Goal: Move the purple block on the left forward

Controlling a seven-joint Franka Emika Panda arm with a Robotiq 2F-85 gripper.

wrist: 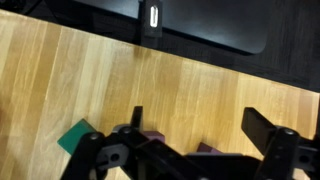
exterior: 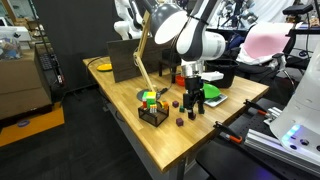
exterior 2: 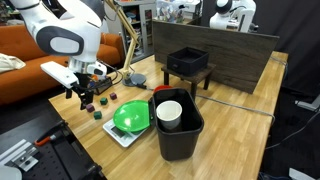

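Note:
In the wrist view two purple blocks lie on the wooden table between my fingers. The left purple block (wrist: pixel 152 133) is beside the left finger, and the other purple block (wrist: pixel 210 148) is nearer the middle. Both are partly hidden by the gripper body. My gripper (wrist: pixel 200 128) is open and holds nothing. It hangs low over the blocks in both exterior views (exterior: pixel 195 97) (exterior 2: pixel 82 92). Small dark blocks (exterior: pixel 179 122) (exterior 2: pixel 89 104) lie on the table around it.
A green block (wrist: pixel 78 137) lies left of the gripper. A green bowl (exterior 2: pixel 131 117) on a white scale, a black bin (exterior 2: pixel 185 140) holding a white cup, and a black box (exterior 2: pixel 187 62) stand nearby. A black basket (exterior: pixel 152 112) holds colourful items. The table edge (wrist: pixel 200 45) runs ahead.

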